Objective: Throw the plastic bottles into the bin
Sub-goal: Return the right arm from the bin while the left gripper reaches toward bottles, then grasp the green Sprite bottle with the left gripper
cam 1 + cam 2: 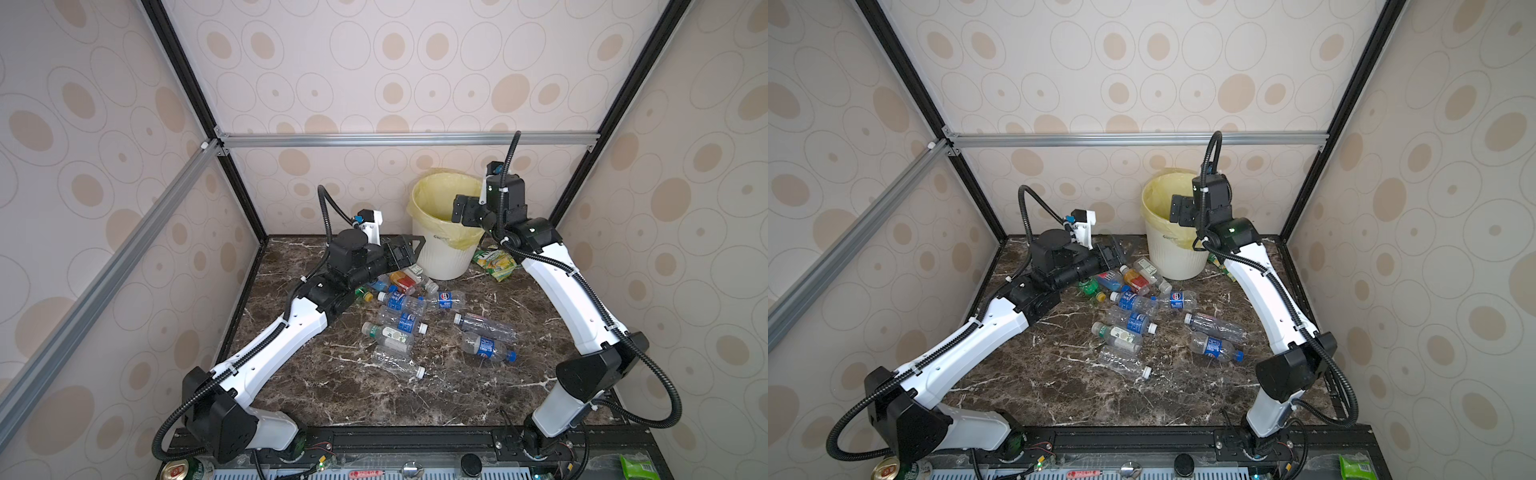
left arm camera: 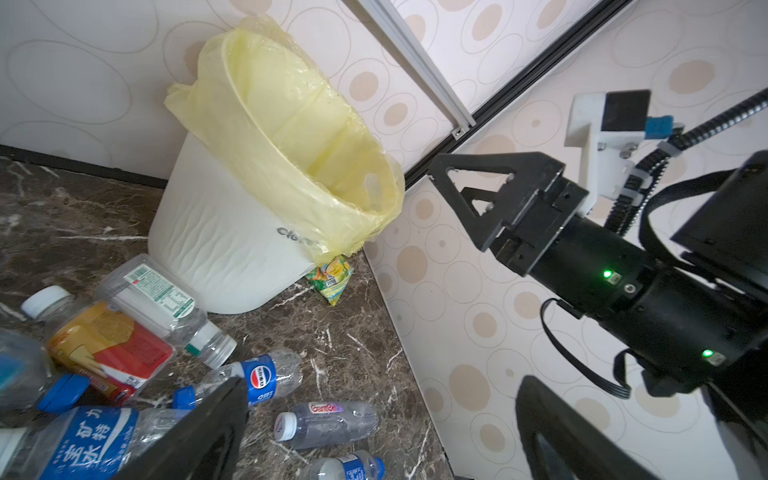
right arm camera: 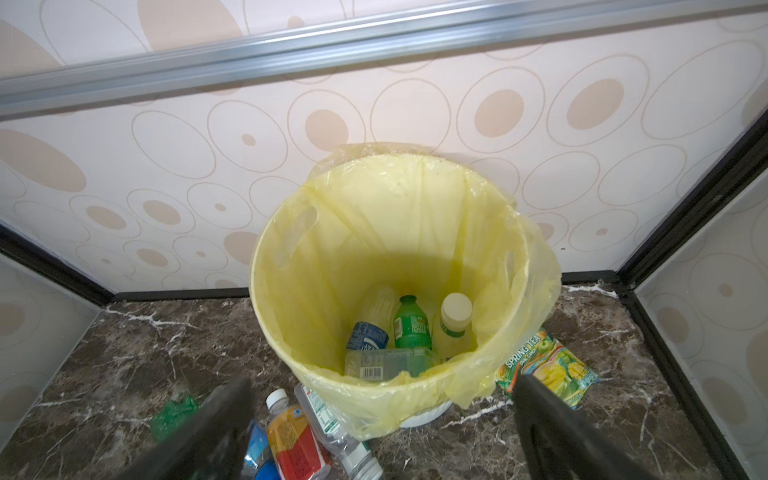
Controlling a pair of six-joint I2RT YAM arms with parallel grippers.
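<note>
- left gripper [image 1: 409, 250]: high over the marble table [image 1: 332, 399], just left of the bin. Jaws are spread wide with nothing between them. The left wrist view shows the same gap empty, above the near edge of the bottle heap.
- plastic bottles [image 1: 405, 321]: a loose heap on the table, all lying on their sides.
  - Leftmost is the green bottle with a yellow cap [image 1: 362, 294].
  - Next comes the orange-red bottle [image 1: 402, 283], touching a clear bottle with a green-white label [image 1: 420, 275] that lies just beside the bin's foot.
  - Toward the front lies the clear white-capped bottle [image 1: 399, 366].
  - Rightmost pair, a little apart from the heap: the red-label bottle [image 1: 486, 326] and the blue-capped bottle [image 1: 488, 348], side by side.
- bin [image 1: 442, 259]: upright against the back wall, right of centre, with the yellow liner [image 1: 432, 195] folded over its rim. The right wrist view shows four bottles already at the bottom: a green one [image 3: 411, 326], a blue-label one [image 3: 368, 336], a white-capped one [image 3: 455, 318] and a clear one lying across [image 3: 390, 362].
- right gripper [image 1: 460, 210]: held above the bin's mouth, at its right rim. Jaws are wide apart and hold nothing. The wrist view looks between them into the bin.
- snack packet [image 1: 494, 262]: flat on the table, just beside the bin's foot, on its right.
</note>
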